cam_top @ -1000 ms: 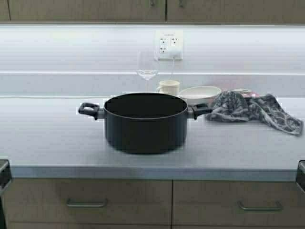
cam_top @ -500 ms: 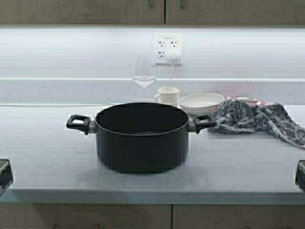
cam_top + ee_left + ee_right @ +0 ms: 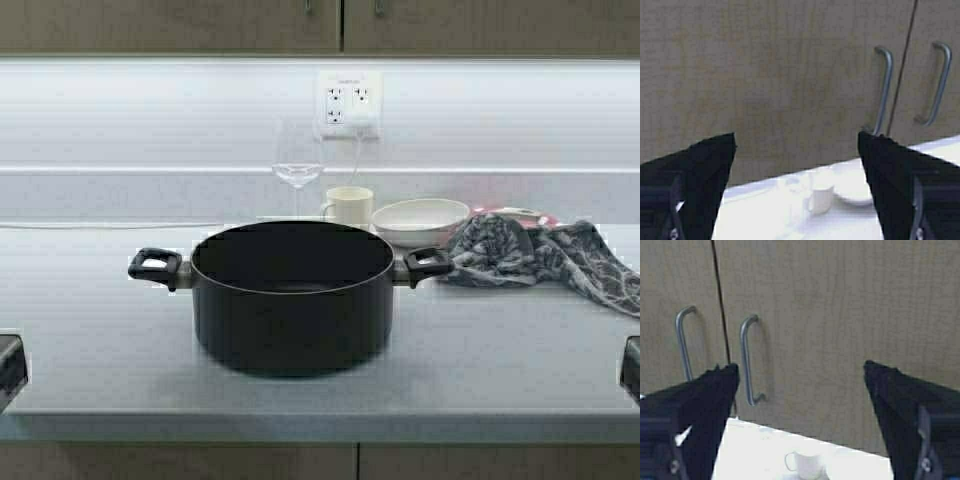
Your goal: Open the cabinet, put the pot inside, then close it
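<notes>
The pot (image 3: 291, 297), a wide matte-black round vessel with a loop handle on each side, stands lidless and apparently empty near the front edge of a pale grey countertop (image 3: 90, 330), directly before the robot. Behind it, from left to right, stand a clear stemmed wine glass (image 3: 298, 165), a cream mug (image 3: 349, 206), a shallow white bowl (image 3: 420, 219) whose contents cannot be seen, and a crumpled grey patterned cloth (image 3: 540, 255), with a white wall socket (image 3: 348, 100) above them on the ribbed backsplash. The cabinet (image 3: 770, 90) hangs overhead with both flat, tan wood-grain doors closed, its two slim curved metal handles (image 3: 883, 90) flanking the centre seam. The left gripper (image 3: 795, 165) is raised and faces the left door with its black fingers spread wide and holding nothing; the right gripper (image 3: 800, 400) likewise faces the right door, fingers parted and empty. Both are well apart from the pot, which sits below them on the counter, and neither touches the handles.
</notes>
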{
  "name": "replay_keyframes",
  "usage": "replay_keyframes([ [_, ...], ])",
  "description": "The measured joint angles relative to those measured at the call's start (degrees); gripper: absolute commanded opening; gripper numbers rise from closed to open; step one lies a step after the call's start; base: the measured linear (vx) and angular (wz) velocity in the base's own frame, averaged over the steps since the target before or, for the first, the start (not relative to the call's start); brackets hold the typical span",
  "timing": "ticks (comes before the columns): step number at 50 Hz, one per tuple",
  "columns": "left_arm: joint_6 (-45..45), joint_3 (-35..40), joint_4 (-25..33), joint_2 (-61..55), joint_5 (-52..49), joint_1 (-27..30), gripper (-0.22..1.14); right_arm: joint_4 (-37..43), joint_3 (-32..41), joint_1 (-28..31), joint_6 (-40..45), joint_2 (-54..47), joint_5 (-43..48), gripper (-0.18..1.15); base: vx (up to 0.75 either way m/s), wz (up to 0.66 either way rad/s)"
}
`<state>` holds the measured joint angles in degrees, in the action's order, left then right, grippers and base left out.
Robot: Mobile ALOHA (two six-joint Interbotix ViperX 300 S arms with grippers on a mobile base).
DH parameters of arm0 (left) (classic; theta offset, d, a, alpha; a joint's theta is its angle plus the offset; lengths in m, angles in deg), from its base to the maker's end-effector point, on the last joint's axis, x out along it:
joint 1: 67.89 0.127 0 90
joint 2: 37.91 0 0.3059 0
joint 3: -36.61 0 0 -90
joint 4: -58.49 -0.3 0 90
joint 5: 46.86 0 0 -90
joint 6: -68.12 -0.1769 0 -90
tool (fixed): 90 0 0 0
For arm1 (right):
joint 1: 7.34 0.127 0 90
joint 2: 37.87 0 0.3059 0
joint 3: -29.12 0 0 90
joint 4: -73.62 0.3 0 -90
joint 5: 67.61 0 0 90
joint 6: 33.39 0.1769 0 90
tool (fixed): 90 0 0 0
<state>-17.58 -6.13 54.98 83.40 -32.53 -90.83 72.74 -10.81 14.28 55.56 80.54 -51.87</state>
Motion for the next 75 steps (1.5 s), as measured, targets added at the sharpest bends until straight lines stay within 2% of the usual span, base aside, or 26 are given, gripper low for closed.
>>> replay_keyframes([
  [10,-0.7,6.2,0.5,-13.4,5.4,-9.1,1.01,0.3,7.0,6.5,-1.1,-9.3,0.6,1.03,0.0,0.0],
  [20,-3.8,9.9,3.4,-23.4,10.2,-11.3,1.01,1.8,10.8,8.2,-2.0,-16.2,2.1,1.03,-0.01,0.0],
  [26,-8.6,11.0,11.4,-28.6,15.6,-11.6,1.01,6.5,12.0,8.5,-4.1,-19.6,3.4,1.03,0.0,0.0],
  [31,-16.3,11.5,19.4,-32.9,21.8,-13.4,1.01,12.0,12.7,8.4,-7.6,-22.4,5.5,1.03,0.0,0.0],
  [38,-27.7,13.4,30.4,-38.7,32.2,-18.1,1.01,22.8,14.1,9.0,-16.4,-26.5,10.0,1.03,0.0,0.0],
  [44,-31.0,16.5,36.7,-43.6,38.3,-21.2,1.01,31.6,16.3,10.7,-24.9,-29.7,13.9,1.03,0.0,0.0],
  [56,-31.1,22.8,40.3,-51.1,42.1,-21.2,1.01,43.3,21.9,13.1,-34.7,-35.3,16.8,1.03,0.0,0.0],
  [64,-31.1,26.0,43.6,-54.3,45.6,-21.2,1.01,44.4,24.3,12.9,-35.5,-37.4,17.1,1.03,0.0,0.0],
  [70,-31.2,28.3,43.9,-56.0,46.1,-21.1,1.01,44.6,25.3,13.4,-35.6,-38.1,17.5,1.02,0.0,0.0],
  [75,-31.2,29.7,44.5,-56.9,46.2,-21.2,1.0,44.9,25.9,13.4,-35.6,-38.8,17.9,0.95,0.0,0.0],
])
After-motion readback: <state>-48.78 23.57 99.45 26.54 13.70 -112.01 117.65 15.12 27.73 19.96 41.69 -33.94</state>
